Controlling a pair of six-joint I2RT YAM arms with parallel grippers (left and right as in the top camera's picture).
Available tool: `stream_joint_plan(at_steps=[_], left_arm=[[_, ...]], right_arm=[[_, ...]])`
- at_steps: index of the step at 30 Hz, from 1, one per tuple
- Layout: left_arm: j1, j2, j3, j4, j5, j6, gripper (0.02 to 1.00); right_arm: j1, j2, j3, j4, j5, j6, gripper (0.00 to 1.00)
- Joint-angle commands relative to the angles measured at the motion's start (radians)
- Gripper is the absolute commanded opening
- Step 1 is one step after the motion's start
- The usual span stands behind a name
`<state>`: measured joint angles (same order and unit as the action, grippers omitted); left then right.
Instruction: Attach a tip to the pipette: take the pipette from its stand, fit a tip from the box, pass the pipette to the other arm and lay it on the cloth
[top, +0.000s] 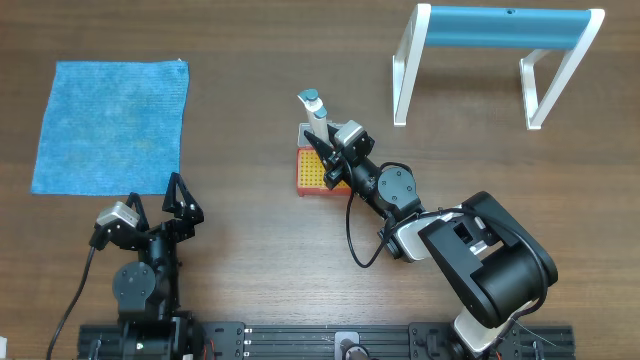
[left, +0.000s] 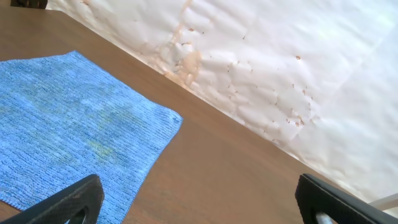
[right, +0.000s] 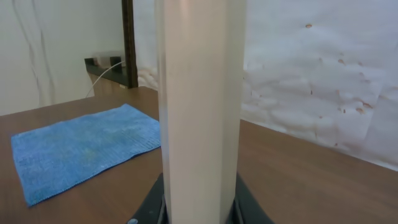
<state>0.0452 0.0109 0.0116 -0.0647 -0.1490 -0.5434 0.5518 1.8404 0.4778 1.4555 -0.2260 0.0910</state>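
Currently | right claw (top: 327, 148) is closed on the pipette (top: 316, 112), held upright near desk (top: 250, 260) centre | tip box (top: 311, 172) is seen just at its 6 o'clock | left claw (top: 155, 188) is spread wide, nothing gripped, at 5 o'clock of the cloth (top: 112, 126) | stand (top: 500, 28) is placed at 1 o'clock

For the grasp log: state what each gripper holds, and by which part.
Right gripper: the pipette, gripped by its white body. Left gripper: nothing, fingers open.
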Motion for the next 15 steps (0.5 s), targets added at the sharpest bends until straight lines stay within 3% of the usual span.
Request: stream_joint_plan(at_steps=[1,15], left_arm=[[0.0,-0.006,-0.006,0.002,0.002,0.008,0.996],[0.0,-0.006,-0.006,0.002,0.002,0.008,0.998]], right_arm=[[0.001,0.011,-0.002,0.008,-0.029,-0.018,0.08],[0.0,0.011,-0.016,0.005,-0.03,-0.018,0.08]])
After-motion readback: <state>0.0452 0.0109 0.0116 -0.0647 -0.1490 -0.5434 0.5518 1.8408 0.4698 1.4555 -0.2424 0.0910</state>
